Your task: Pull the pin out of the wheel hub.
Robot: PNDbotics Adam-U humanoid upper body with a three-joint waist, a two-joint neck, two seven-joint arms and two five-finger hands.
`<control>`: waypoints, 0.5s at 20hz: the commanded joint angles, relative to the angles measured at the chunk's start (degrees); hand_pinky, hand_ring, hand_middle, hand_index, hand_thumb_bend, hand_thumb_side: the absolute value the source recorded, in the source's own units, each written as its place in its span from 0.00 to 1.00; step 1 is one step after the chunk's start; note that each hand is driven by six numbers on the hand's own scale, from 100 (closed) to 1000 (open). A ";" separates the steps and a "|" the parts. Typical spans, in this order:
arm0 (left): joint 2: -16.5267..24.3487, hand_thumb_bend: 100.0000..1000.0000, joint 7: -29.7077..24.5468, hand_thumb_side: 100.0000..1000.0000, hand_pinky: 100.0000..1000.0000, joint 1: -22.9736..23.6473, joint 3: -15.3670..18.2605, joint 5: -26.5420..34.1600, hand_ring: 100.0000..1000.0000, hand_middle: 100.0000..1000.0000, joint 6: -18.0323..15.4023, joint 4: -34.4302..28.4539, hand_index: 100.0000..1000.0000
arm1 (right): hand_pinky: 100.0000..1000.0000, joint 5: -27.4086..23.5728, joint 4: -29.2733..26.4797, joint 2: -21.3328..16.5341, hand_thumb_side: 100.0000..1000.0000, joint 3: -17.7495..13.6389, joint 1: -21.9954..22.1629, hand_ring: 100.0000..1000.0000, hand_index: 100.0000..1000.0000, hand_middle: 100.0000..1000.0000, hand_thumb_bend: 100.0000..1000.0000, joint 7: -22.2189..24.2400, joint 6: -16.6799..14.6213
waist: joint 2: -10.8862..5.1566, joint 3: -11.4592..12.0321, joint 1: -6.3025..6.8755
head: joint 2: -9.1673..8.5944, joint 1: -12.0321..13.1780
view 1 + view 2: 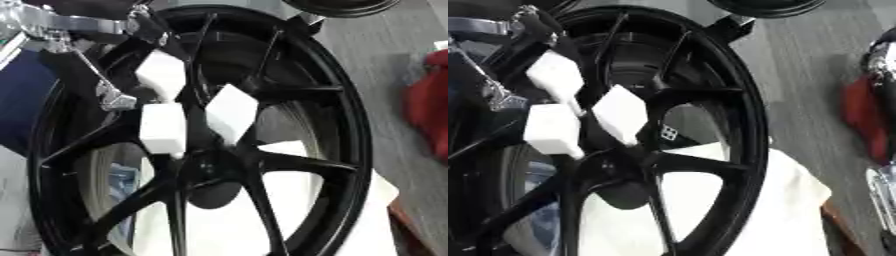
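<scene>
- Nearest to me is the big black spoked alloy wheel (352, 130), lying close under my head and filling most of what I see.
- At the left, my left hand (163, 128) comes in from the upper corner and reaches down among the spokes.
- Its silvery metal fingertips (233, 113) stand apart at the upper left of the dark wheel hub (210, 168), around one of three white cube-headed pins.
- I judge they are pinching the pin, whose white cube head is in plain view between them.
- To do this well, I should draw straight back along the pin's own line, away from the hub, without twisting.
- I should also keep the fingertips clear of the spoke beside them, or they may snag.
- Under the wheel's right side lies a white cloth (791, 200).
- Further right, apart from the wheel, sits a red object (429, 106).
- My right hand shows at the right edge.
</scene>
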 commanded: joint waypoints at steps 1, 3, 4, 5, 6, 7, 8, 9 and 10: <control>0.77 0.00 -7.23 0.21 0.66 -1.70 2.71 3.21 0.35 0.12 -5.40 -1.25 0.25 | 0.77 -0.23 -1.07 -0.41 0.50 -0.24 -0.32 0.60 0.79 0.51 0.00 -0.03 0.13 | -1.67 0.15 -0.21 | -0.17 0.26; 0.93 0.00 -7.23 0.22 0.65 -2.06 3.96 4.91 0.34 0.11 -4.32 -1.47 0.25 | 0.77 -0.20 -1.07 -0.38 0.50 -0.26 -0.29 0.60 0.79 0.51 0.00 -0.03 0.13 | -1.79 0.32 -0.27 | -0.18 0.33; 1.04 0.00 -7.23 0.22 0.65 -2.24 4.64 5.72 0.34 0.11 -3.84 -1.59 0.24 | 0.77 -0.18 -1.07 -0.36 0.50 -0.27 -0.27 0.60 0.79 0.51 0.00 -0.02 0.12 | -1.84 0.41 -0.31 | -0.18 0.37; 1.16 0.00 -7.23 0.23 0.65 -2.39 5.32 6.51 0.33 0.11 -3.41 -1.71 0.24 | 0.77 -0.17 -1.07 -0.34 0.50 -0.27 -0.24 0.60 0.79 0.51 0.00 -0.01 0.12 | -1.88 0.49 -0.34 | -0.17 0.41; 1.27 0.00 -7.23 0.23 0.64 -2.59 6.28 7.49 0.33 0.11 -3.00 -1.74 0.24 | 0.77 -0.16 -1.07 -0.31 0.50 -0.28 -0.21 0.60 0.79 0.51 0.00 0.00 0.11 | -1.94 0.61 -0.40 | -0.14 0.47; 1.43 0.00 -7.23 0.23 0.64 -2.79 7.30 8.62 0.33 0.10 -2.57 -1.73 0.24 | 0.77 -0.14 -1.07 -0.29 0.50 -0.29 -0.19 0.60 0.79 0.51 0.00 0.02 0.09 | -1.98 0.73 -0.46 | -0.11 0.50; 1.59 0.00 -7.23 0.24 0.64 -2.98 8.58 9.93 0.32 0.10 -2.09 -1.58 0.24 | 0.77 -0.11 -1.07 -0.27 0.50 -0.32 -0.15 0.60 0.79 0.51 0.00 0.02 0.09 | -2.07 0.87 -0.56 | 0.02 0.49; 1.82 0.00 -7.23 0.25 0.64 -3.14 9.88 11.36 0.31 0.10 -1.59 -1.32 0.24 | 0.77 -0.08 -1.07 -0.28 0.50 -0.36 -0.09 0.60 0.79 0.51 0.00 0.02 0.09 | -2.15 1.02 -0.64 | 0.16 0.46; 2.25 0.00 -7.23 0.26 0.64 -3.21 11.38 12.79 0.31 0.11 -1.06 -0.93 0.25 | 0.77 -0.01 -1.07 -0.32 0.49 -0.45 -0.04 0.60 0.79 0.51 0.00 0.00 0.07 | -2.25 1.24 -0.73 | 0.36 0.40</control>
